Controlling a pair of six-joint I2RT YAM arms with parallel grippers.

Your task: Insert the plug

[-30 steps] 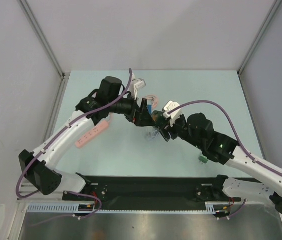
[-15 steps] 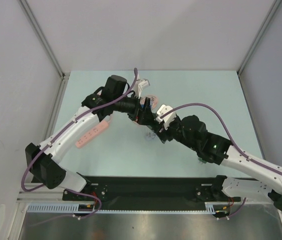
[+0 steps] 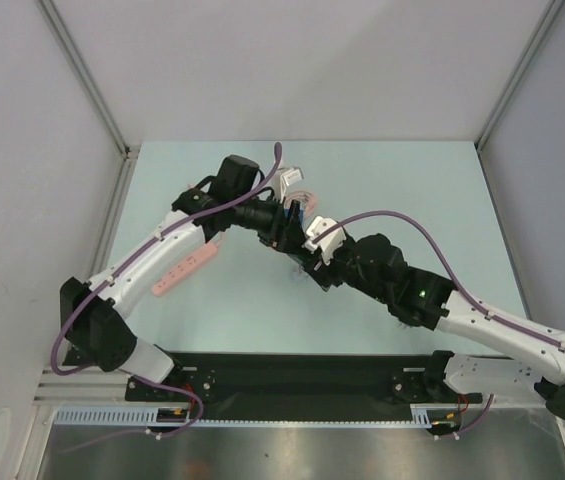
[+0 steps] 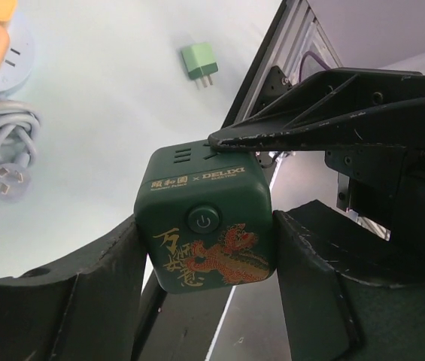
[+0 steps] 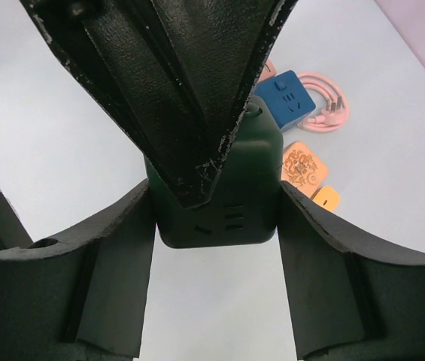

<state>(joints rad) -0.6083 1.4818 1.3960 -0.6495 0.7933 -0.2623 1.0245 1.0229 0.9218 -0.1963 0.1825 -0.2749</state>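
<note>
A dark green cube socket with a power button and a red dragon print is held in the air between both grippers. My left gripper is shut on its sides. My right gripper has both fingers against the cube from the other direction; one of its fingers lies on the cube's slotted face. In the top view both grippers meet at the table's middle, left and right. A light green plug lies on the table, apart from both grippers.
A pink power strip lies at the left. A blue cube socket with a pink cable, an orange cube and a small orange piece lie below. A grey cable with plug lies nearby.
My right arm has moved slightly left and its fingers still stand around the green cube. My left arm has shifted slightly right and back.
</note>
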